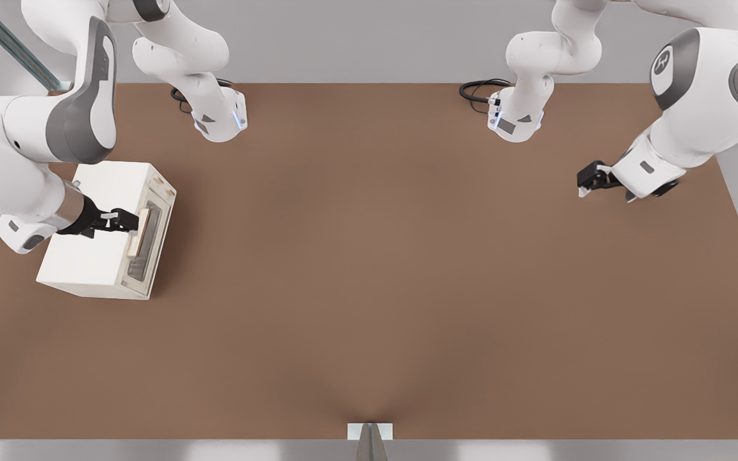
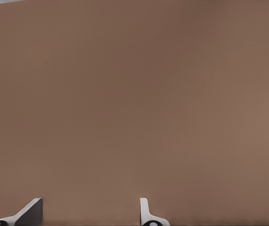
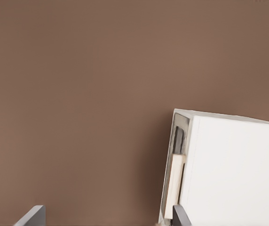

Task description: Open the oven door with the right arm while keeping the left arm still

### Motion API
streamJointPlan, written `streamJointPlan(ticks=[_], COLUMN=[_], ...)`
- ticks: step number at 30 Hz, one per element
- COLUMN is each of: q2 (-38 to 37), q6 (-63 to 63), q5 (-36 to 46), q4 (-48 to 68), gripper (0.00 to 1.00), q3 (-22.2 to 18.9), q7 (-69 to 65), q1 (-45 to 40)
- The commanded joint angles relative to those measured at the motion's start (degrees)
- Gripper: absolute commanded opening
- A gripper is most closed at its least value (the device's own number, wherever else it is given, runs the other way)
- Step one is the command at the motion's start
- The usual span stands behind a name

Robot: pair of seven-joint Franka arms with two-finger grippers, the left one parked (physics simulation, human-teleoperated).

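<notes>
The oven sits near the table's edge on the front view's left, its windowed front turned toward the middle of the brown surface. The right arm reaches across the oven's plain top, and its gripper hangs at the upper front edge, right at the pale tan bar handle of the oven door. The right wrist view shows the two fingertips set wide apart, one just beside the handle and the other out over bare table, so the claw is spread and holds nothing. The door looks shut against the cream frame. It is likely a stiff, hinged panel that swings rather than lifts, light enough for one arm, while the small box itself may slide if pulled hard. The bar handle, rigid and long, appears the natural place to grip, near its middle, with a steady pull away from the front.
</notes>
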Motion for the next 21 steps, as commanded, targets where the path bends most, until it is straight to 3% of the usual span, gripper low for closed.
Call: streamJointPlan(ticks=[1,3,5,6,7,11,12,14,21], q2=[0.01,2.65,11.95,15.83,16.98,19.44,19.35,20.40,13.81], q6=[-0.14,-0.58,-0.05,-0.93,-2.25,-2.33,-5.06,-9.37,-12.27], q5=[-0.01,0.51,-1.42,-16.86,-22.33,-26.29,-31.12,-32.36,-36.49], q4=[-0.05,-4.88,-2.00,0.21,0.30,0.30,0.74,0.65,-11.48], gripper=[1.00,1.00,0.98,0.21,0.21,0.21,0.21,0.21,0.21], q3=[-0.02,0.33,0.86,0.86,0.95,0.42,0.42,0.33,0.07], q7=[-3.06,-2.97,-7.45,-5.26,-1.84,11.61,12.85,27.17,31.48], q1=[0.03,0.12,1.61,8.99,10.40,10.49,10.67,11.46,15.59])
